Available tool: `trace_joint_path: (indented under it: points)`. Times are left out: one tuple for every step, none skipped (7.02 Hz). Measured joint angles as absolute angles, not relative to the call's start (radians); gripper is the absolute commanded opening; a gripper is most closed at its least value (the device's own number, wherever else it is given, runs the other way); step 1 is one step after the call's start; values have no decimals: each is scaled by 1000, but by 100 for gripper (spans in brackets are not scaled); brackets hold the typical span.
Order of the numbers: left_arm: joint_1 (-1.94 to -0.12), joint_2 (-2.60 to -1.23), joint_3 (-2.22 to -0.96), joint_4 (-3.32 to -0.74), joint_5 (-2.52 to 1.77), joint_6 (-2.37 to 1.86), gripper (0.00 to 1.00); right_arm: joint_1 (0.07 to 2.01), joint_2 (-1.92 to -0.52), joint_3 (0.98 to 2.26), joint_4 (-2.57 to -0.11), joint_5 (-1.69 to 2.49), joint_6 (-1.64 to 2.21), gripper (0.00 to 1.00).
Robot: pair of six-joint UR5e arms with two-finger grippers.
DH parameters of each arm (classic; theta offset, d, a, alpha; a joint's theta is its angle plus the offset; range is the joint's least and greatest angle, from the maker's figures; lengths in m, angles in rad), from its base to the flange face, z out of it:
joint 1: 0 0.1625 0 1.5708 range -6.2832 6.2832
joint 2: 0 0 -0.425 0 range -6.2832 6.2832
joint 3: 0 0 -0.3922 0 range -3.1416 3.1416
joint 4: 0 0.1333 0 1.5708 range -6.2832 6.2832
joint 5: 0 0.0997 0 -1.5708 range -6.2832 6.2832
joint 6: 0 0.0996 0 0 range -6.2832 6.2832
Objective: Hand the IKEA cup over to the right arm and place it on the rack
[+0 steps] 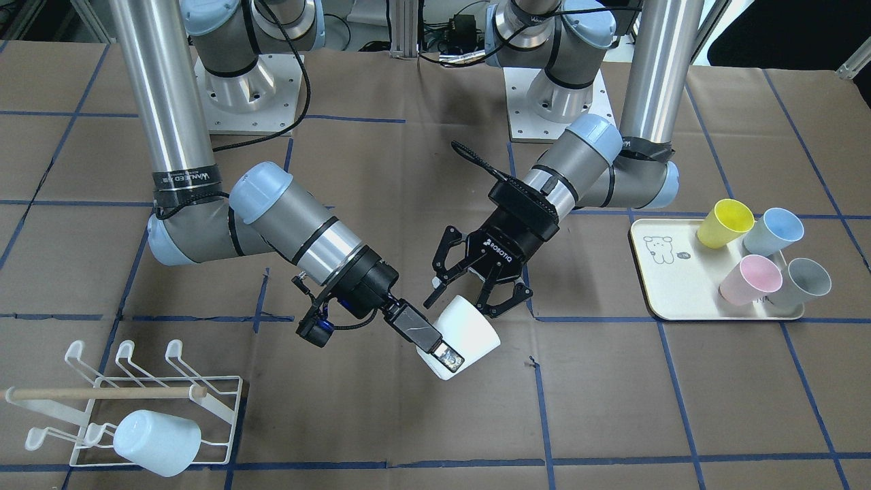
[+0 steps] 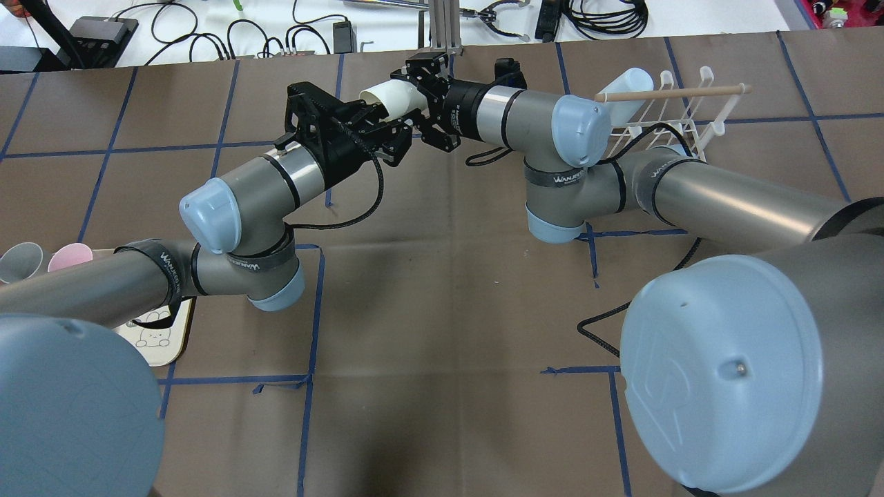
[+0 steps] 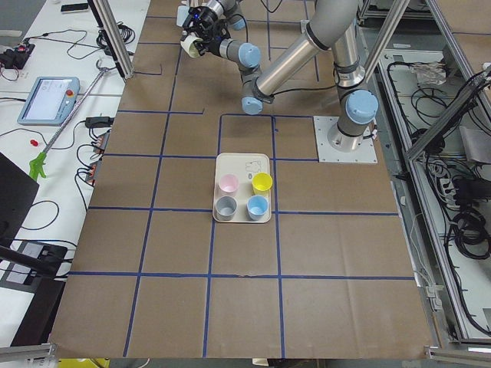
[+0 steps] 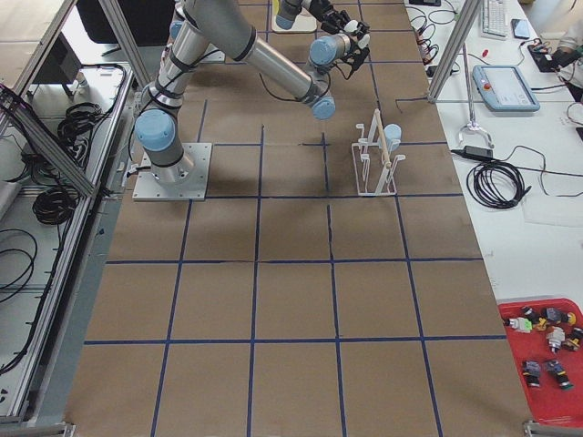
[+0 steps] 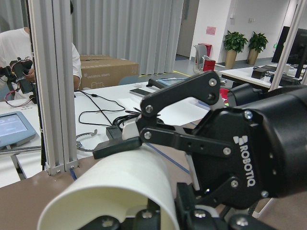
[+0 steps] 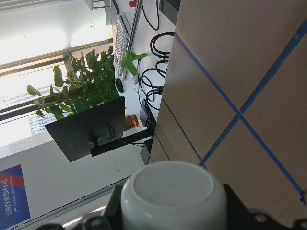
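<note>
A white cup [image 1: 469, 333] hangs tilted above the table's middle, between both grippers. My left gripper [image 1: 461, 306], the ROBOTIQ one, has its linkage fingers [image 1: 503, 299] opening at the cup's rim. My right gripper [image 1: 446, 354], with straight flat fingers, is shut on the cup's base end, both fingers outside. The left wrist view shows the cup [image 5: 115, 191] with a ROBOTIQ finger [image 5: 115, 146] lying on it. The right wrist view shows the cup's base [image 6: 172, 196]. The white wire rack [image 1: 228, 381] with its wooden dowel [image 1: 102, 393] stands on my right side.
A pale blue cup [image 1: 156, 442] hangs upside down on the rack. A cream tray [image 1: 667, 286] on my left side holds yellow [image 1: 725, 223], blue [image 1: 776, 230], pink [image 1: 752, 279] and grey [image 1: 806, 280] cups. The table is brown with blue tape lines.
</note>
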State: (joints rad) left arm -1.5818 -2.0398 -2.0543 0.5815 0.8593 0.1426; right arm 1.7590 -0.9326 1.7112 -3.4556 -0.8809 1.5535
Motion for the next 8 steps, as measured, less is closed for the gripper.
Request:
trace_joint_path:
  points:
    - [-1577, -2038, -2054, 581, 856, 143, 99, 1758, -933, 1711, -3456, -881, 1551, 30]
    - [-1566, -2031, -2057, 579, 844, 142, 99, 1756, -932, 1709, -3456, -881, 1548, 28]
    - [-1541, -2018, -2066, 576, 817, 142, 99, 1750, -932, 1706, -3458, -880, 1546, 28]
    - [-1490, -2006, -2081, 573, 768, 142, 99, 1734, -934, 1704, -3462, -879, 1530, 28]
    - [-1424, -1998, -2097, 571, 712, 143, 99, 1708, -939, 1701, -3465, -879, 1493, 28]
    - [-1359, -1994, -2106, 568, 671, 143, 99, 1672, -944, 1693, -3467, -880, 1440, 28]
    - [-1311, -1992, -2108, 555, 655, 143, 99, 1635, -948, 1682, -3468, -885, 1366, 23]
    - [-1285, -1988, -2104, 511, 680, 143, 99, 1603, -955, 1675, -3469, -901, 1259, 17]
